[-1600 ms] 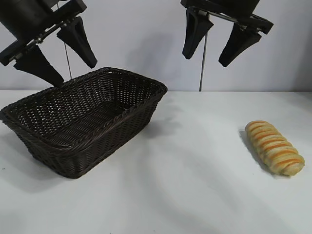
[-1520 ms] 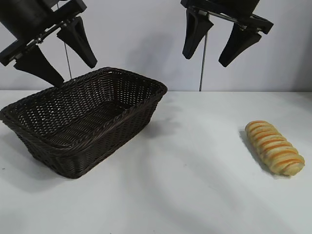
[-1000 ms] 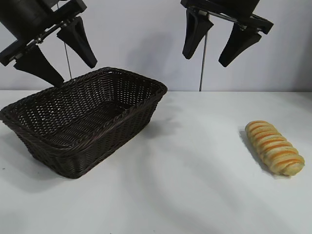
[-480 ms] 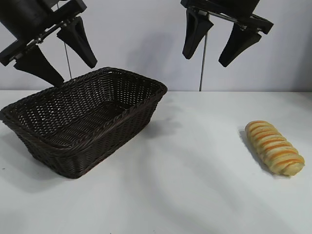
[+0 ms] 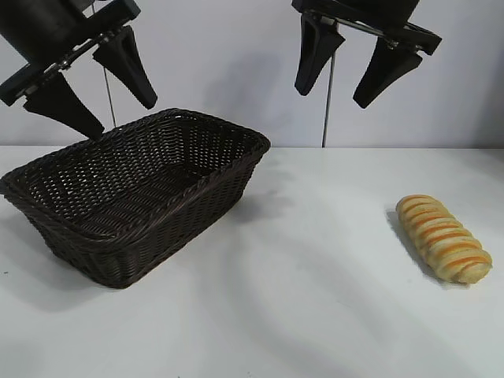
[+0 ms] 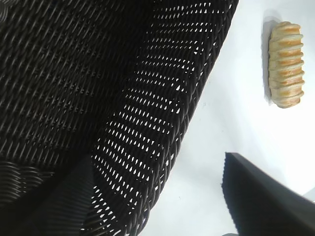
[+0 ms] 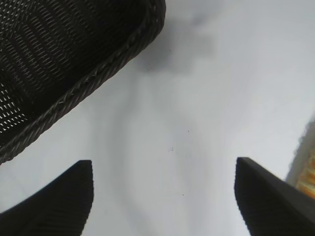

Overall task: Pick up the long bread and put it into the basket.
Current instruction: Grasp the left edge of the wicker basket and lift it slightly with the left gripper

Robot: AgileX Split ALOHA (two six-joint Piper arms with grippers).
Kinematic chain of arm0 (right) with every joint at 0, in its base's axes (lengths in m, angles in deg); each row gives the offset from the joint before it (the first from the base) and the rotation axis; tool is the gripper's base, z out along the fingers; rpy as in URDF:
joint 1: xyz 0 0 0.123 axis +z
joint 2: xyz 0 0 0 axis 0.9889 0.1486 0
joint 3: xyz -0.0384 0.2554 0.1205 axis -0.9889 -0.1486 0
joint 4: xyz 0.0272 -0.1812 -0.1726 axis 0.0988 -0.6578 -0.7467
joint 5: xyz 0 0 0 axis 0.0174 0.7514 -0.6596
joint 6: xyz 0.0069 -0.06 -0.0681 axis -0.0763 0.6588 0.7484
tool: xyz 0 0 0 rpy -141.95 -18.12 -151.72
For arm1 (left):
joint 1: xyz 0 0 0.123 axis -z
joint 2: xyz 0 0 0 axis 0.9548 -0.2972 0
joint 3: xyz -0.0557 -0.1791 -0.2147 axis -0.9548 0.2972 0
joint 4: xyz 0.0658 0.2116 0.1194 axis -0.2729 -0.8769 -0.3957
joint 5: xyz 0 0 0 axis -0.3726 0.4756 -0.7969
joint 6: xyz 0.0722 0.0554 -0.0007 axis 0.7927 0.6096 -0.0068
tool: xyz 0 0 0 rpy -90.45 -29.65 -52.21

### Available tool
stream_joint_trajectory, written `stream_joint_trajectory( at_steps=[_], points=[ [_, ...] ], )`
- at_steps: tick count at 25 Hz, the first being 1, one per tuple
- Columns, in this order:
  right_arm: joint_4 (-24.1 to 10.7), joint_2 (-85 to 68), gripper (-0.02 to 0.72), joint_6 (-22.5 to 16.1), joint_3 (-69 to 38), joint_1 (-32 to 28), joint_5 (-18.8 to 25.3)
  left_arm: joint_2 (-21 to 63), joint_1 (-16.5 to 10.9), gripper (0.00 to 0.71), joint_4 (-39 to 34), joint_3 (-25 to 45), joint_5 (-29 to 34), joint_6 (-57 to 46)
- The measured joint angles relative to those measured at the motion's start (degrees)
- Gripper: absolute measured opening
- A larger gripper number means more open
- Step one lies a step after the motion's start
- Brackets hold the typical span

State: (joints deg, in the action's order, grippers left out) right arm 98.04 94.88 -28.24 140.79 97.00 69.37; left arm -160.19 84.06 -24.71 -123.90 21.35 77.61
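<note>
Hanging high above the white bench [image 5: 315,299], both arms point their fingers downward. The left gripper [image 5: 93,85] sits over the far left end of the basket [image 5: 134,189], tilted, with its two black fingers spread wide apart and nothing between them. The right gripper [image 5: 354,67] hangs over the bare bench between the basket and the long bread [image 5: 443,238], its fingers likewise spread and empty.

Both arm bodies are cut off by the top edge of the exterior view, so only the fingers and part of each mount show. In the left wrist view the basket's weave fills most of the picture and the gripper's fingers appear only as dark wedges at the edge. In the right wrist view just a sliver of the long bread [image 7: 306,172] shows at the border, beside one dark finger.

The long bread lies flat on the bench at the right side, well apart from the basket, below the right gripper and off to its outer side, touching neither gripper.
</note>
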Motion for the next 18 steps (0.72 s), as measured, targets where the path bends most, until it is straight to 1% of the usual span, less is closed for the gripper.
stream_joint_trajectory(
  at_steps=[3,12,15,18],
  points=[
    [0.0,0.0,0.568,0.0,0.0,0.0,0.0,3.0,0.0,0.533,-1.2,-0.2,0.5,-1.0],
    [0.0,0.0,0.568,0.0,0.0,0.0,0.0,8.8,0.0,0.533,-9.5,0.1,2.0,-9.8],
    [0.0,0.0,0.568,0.0,0.0,0.0,0.0,10.3,0.0,0.533,-12.1,2.2,2.0,-13.0],
    [0.0,0.0,0.568,0.0,0.0,0.0,0.1,12.2,0.0,0.533,-15.0,6.1,1.0,-17.4]
  ],
)
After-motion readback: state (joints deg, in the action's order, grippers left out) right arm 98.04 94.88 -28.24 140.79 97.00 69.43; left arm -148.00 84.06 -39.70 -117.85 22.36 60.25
